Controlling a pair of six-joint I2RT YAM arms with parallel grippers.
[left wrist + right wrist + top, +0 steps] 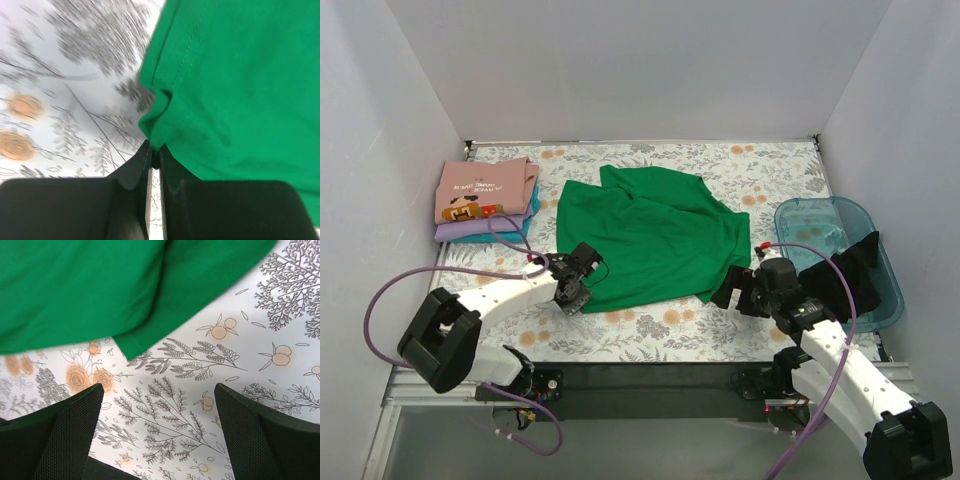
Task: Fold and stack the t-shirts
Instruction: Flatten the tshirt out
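**Limp green tee, pinched at one hem**

The green tee [645,235] lies crumpled and partly doubled over in the middle of the table [650,335]. It is well apart from the folded stack at the far left, where a pink tee [485,190] tops a lavender one [455,232] and a teal one [533,200]. A dark tee [845,270] lies inside the bin [820,215] on the right.

The left fingers [145,162] are closed to a sliver at the tee's near-left edge. A small bunch of stitched hem appears to be caught at their tips. The right fingers [738,288] are spread wide and hold nothing. They hover over bare table just off the tee's near-right corner.

The cloth looks thin, light and wholly limp. It will likely sag, drag and wrinkle rather than keep any shape, so one pinch will probably only trail it along. The double-stitched hem and corners are the firmest places to grip. The likely second hold is the pointed corner in front of the right fingers, taken deep enough that the knit does not slip free. Lifting both points together should keep the edge taut.
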